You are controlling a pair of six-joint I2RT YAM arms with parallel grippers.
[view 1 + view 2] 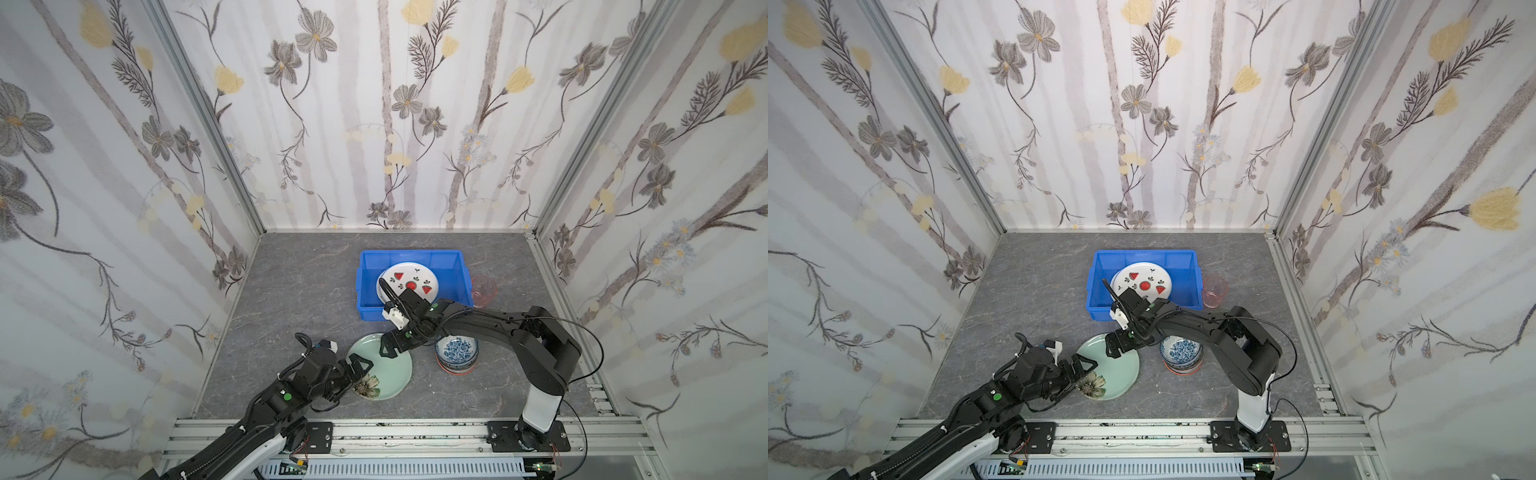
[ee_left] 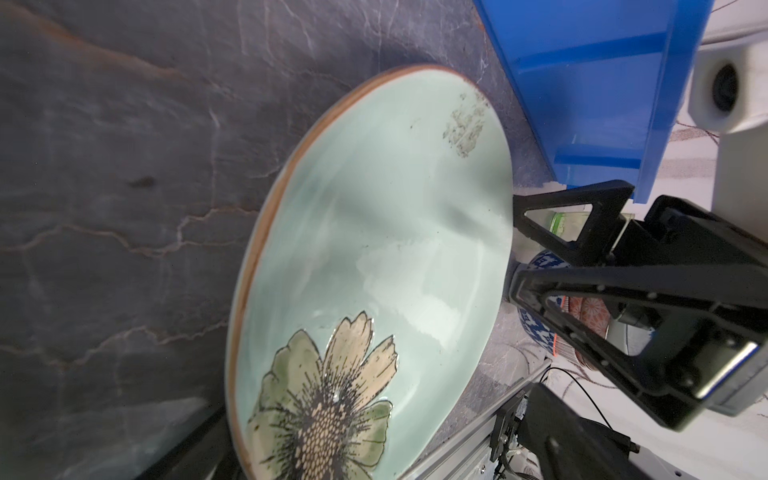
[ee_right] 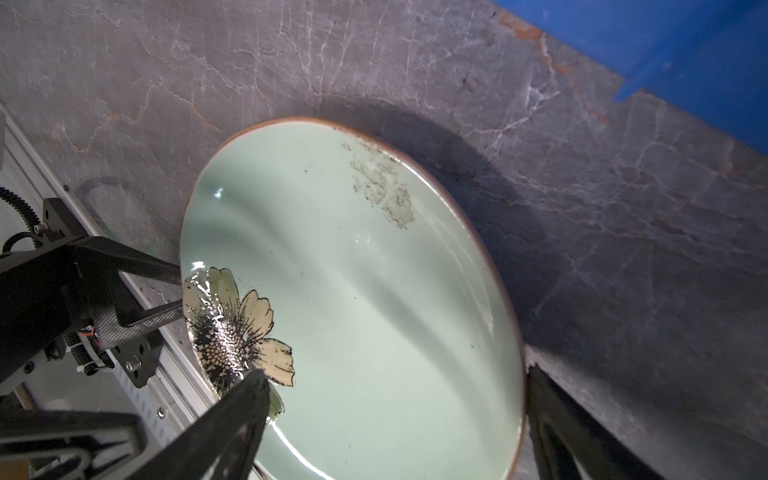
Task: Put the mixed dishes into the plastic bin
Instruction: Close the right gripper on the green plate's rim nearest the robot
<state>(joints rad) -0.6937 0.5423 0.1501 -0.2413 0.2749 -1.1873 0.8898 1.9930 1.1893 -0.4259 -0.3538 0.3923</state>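
Left gripper (image 1: 359,375) and right gripper (image 1: 390,347), both open, at the green plate (image 1: 388,374).
Plate lies on the table (image 1: 291,291) near the blue bin (image 1: 411,252), which holds a watermelon plate (image 1: 409,277); grippers flank opposite rims.

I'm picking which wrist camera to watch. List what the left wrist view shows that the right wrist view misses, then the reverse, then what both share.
Only the left wrist view: the stacked bowls and the whole right hand, open at the green plate rim. Only the right wrist view: the left hand seen from outside, open at the plate's flower side. Both: the plate, the grey table and part of the blue bin.
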